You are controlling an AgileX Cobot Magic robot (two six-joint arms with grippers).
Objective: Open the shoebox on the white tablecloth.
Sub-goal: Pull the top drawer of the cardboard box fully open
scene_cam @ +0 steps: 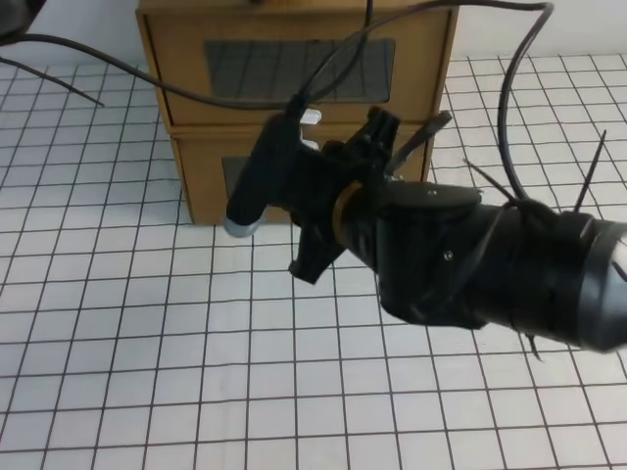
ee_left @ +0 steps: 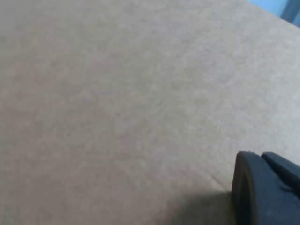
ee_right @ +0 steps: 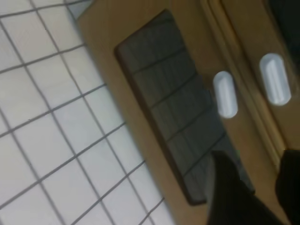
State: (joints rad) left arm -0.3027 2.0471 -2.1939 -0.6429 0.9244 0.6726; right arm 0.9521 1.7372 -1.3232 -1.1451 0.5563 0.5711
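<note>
Reaching in from the right of the high view, the right arm (scene_cam: 470, 259), black and trailing cables, lies low over the white tablecloth (scene_cam: 147, 343) on the surface. The right gripper (ee_right: 253, 159) points at two stacked brown boxes. In the right wrist view its jaws stand apart, with bare cardboard showing between them and nothing held.

Just beyond them is the lower box (scene_cam: 201, 186), which sits directly on the cloth with its white handle (ee_right: 225, 93) above its dark window (ee_right: 164, 98). On top of it rests the shoebox (scene_cam: 176, 59), at the far edge of the cloth. Its wide clear window (scene_cam: 255, 69) has its small white handle (scene_cam: 312, 118) below, just past the right jaws.

The left gripper (ee_left: 267, 187) shows only as a black corner close against plain brown cardboard. I cannot tell whether its jaws are apart or together.
</note>
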